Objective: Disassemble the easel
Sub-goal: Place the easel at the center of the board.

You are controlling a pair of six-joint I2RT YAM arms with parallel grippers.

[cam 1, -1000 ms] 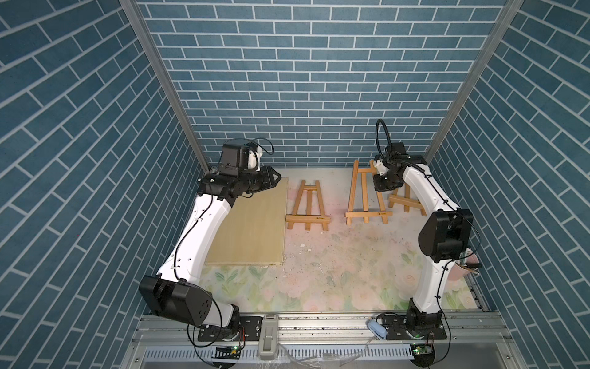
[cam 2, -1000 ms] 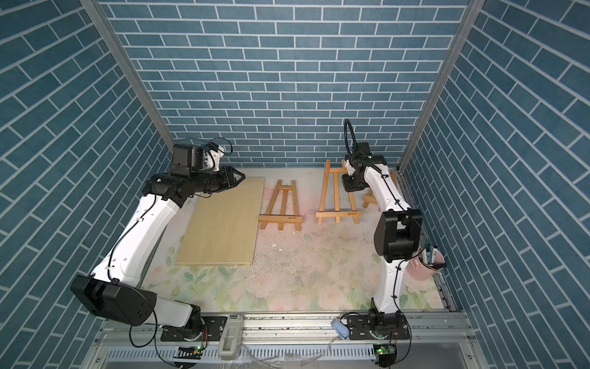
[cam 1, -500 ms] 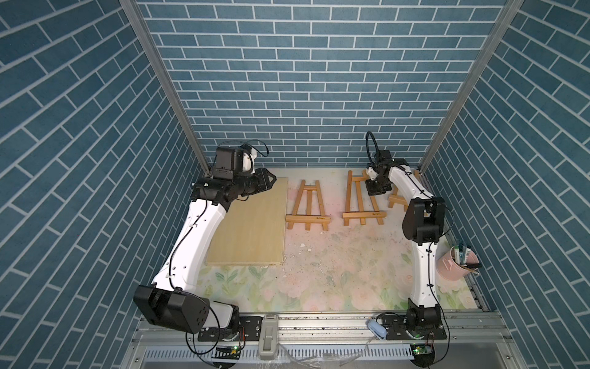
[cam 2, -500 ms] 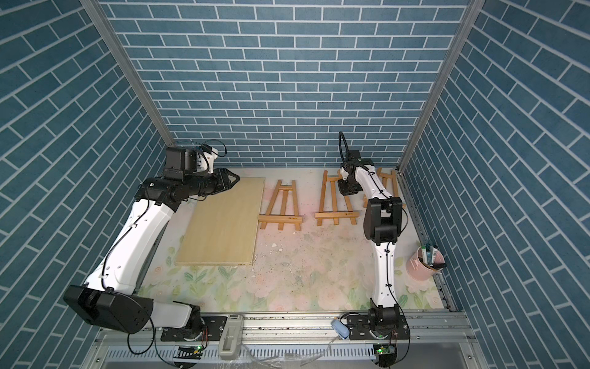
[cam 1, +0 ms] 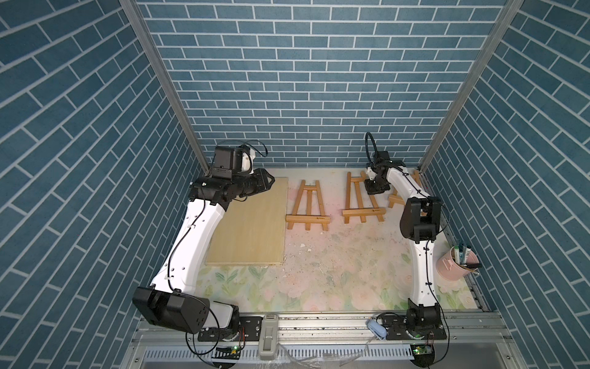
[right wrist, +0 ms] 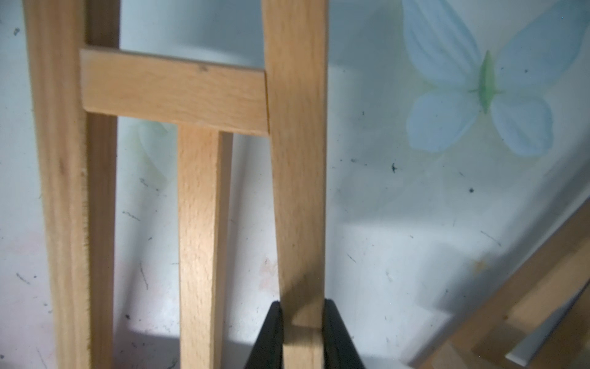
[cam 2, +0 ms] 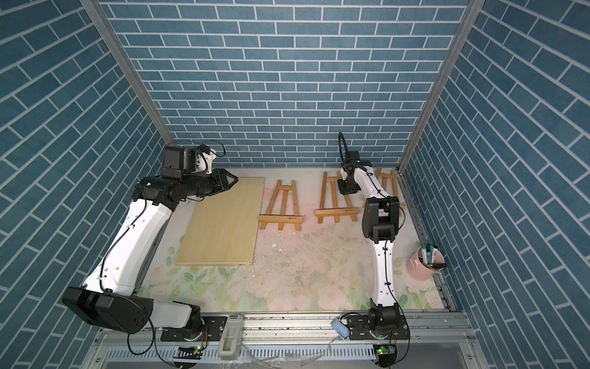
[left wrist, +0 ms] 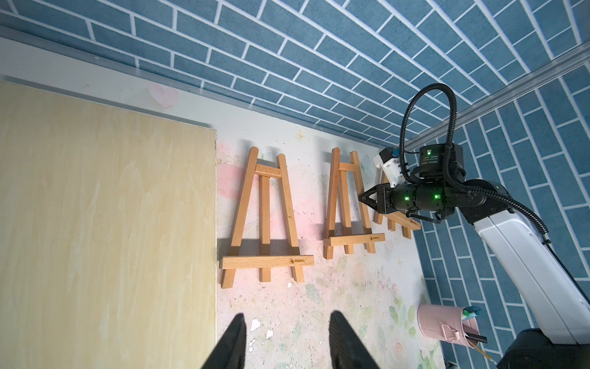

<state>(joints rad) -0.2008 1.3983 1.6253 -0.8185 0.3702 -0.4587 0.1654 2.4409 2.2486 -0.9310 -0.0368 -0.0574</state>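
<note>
Three small wooden easels lie near the back wall. The left easel (cam 1: 307, 204) (cam 2: 281, 206) (left wrist: 261, 220) lies flat beside the board. My right gripper (cam 1: 373, 188) (cam 2: 346, 188) (right wrist: 301, 308) is shut on the right leg of the middle easel (cam 1: 362, 201) (cam 2: 335, 199) (left wrist: 346, 204) (right wrist: 297, 159), just below its crossbar. A third easel (cam 1: 400, 198) (cam 2: 388, 182) sits partly hidden behind the right arm. My left gripper (cam 1: 269, 182) (cam 2: 233, 181) (left wrist: 285, 314) hangs open and empty over the board's far corner.
A large plywood board (cam 1: 252, 223) (cam 2: 223, 226) (left wrist: 105, 223) lies flat on the left of the floral mat. A pink cup of markers (cam 1: 456, 265) (cam 2: 421, 265) (left wrist: 443, 326) stands by the right wall. Brick walls close in on three sides.
The right arm has folded up, its elbow swinging toward the middle, and the held easel has shifted slightly left and lower. The left gripper has drawn back a little toward the left wall.
</note>
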